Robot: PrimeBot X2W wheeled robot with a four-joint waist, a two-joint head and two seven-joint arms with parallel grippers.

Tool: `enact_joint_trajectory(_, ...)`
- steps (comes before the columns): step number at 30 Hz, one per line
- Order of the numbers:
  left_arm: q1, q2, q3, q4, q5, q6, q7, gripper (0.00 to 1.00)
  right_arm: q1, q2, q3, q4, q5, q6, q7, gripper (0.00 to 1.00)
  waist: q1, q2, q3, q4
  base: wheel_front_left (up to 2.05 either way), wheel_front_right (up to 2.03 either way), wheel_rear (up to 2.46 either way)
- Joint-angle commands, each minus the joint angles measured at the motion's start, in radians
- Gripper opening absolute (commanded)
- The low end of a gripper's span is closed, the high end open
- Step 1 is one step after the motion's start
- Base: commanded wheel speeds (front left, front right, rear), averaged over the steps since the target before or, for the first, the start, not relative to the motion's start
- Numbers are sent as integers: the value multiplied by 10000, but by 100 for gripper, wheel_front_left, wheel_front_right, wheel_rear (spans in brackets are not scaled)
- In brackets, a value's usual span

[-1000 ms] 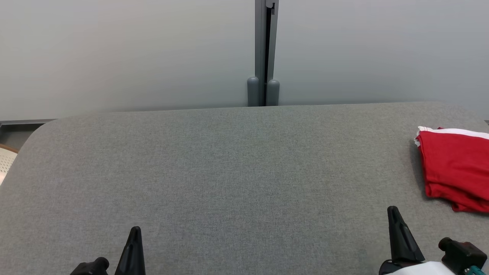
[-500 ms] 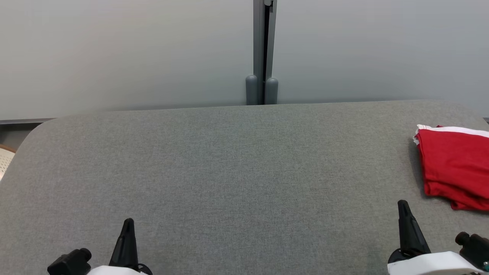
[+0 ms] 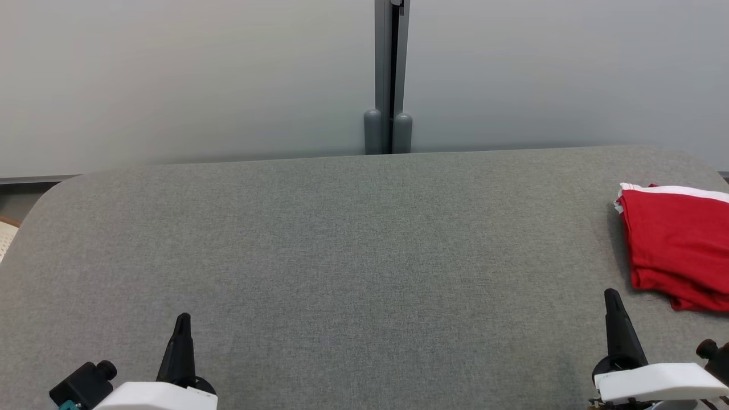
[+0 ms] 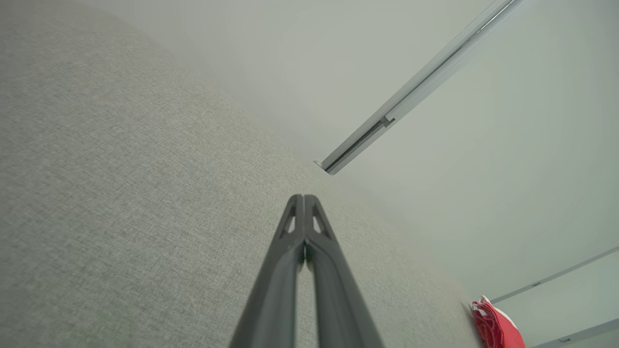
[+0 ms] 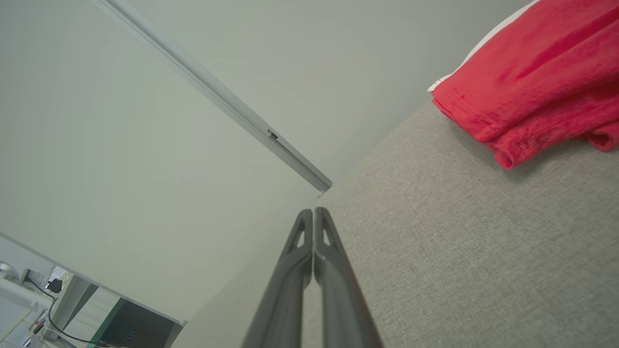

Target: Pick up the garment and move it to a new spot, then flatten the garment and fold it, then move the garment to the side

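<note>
The garment (image 3: 678,245) is red with a white edge and lies folded at the far right of the grey table (image 3: 353,239), partly cut off by the head view's edge. It also appears in the right wrist view as the garment (image 5: 537,82) and, small, in the left wrist view as the garment (image 4: 495,328). My right gripper (image 3: 612,297) stands shut and empty near the front edge, a short way in front and left of the garment. My left gripper (image 3: 183,320) is shut and empty at the lower left. In the wrist views the left gripper (image 4: 303,198) and right gripper (image 5: 313,211) have their fingers pressed together.
A pale wall with a grey vertical post (image 3: 389,80) runs behind the table. The table's corners are rounded, and its left edge drops off beside a pale chair part (image 3: 5,236). Desk equipment (image 5: 58,299) shows in the distance in the right wrist view.
Both grippers have spread outward, the left one further left and the right one further right, with more of their white wrists in view. The head view has shifted slightly. The garment stays put.
</note>
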Motion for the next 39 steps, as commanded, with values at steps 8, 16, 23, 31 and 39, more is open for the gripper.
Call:
enact_joint_trajectory(8,-515,82,224,-23,-1266,-246,263,0,-378,-93,-214,-33,1242,1,314,0,0,0,39,-32,0,0,0)
enact_joint_trajectory(16,-697,97,371,49,-2209,-403,494,0,-484,-94,-359,-3,2144,1,557,0,0,0,74,-61,0,0,0)
enact_joint_trajectory(23,-828,102,478,105,-2865,-509,654,0,-573,-92,-464,18,2778,1,716,0,0,0,101,-83,0,0,0)
enact_joint_trajectory(31,-970,105,622,178,-3666,-667,868,0,-669,-86,-586,47,3571,1,926,0,0,0,136,-112,0,0,0)
enact_joint_trajectory(39,-1096,103,758,242,-4416,-784,1060,0,-765,-76,-723,75,4294,1,1130,0,0,0,172,-141,0,0,0)
